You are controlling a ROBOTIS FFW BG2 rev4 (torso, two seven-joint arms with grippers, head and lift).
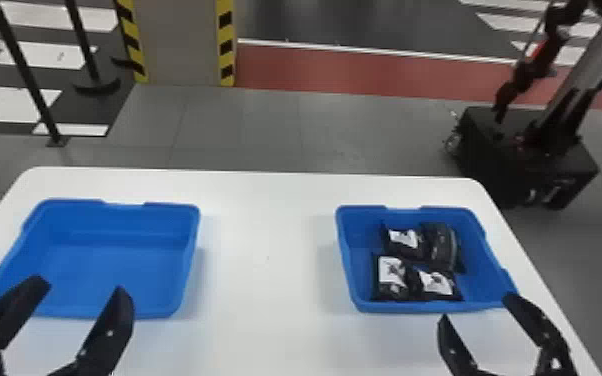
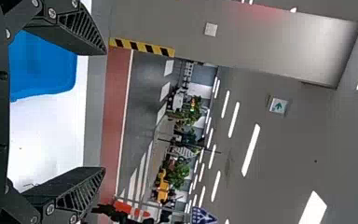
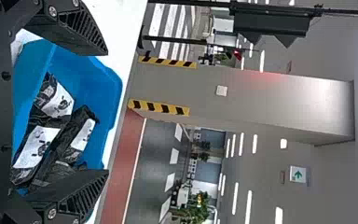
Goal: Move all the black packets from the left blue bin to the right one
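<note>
Two rectangular blue plastic bins stand well apart on one white counter (image 1: pixel 265 240), the left bin (image 1: pixel 130 220) and the right bin (image 1: pixel 365 235). Four black, soft-looking packets (image 1: pixel 405 239) lie inside the right one, two toward its far side and two nearer, three of them showing white labels. Both hands are empty, fingers spread wide: the left hand (image 1: pixel 82 288) at the left bin's near side, the right hand (image 1: pixel 476 308) at the right bin's near edge.
</note>
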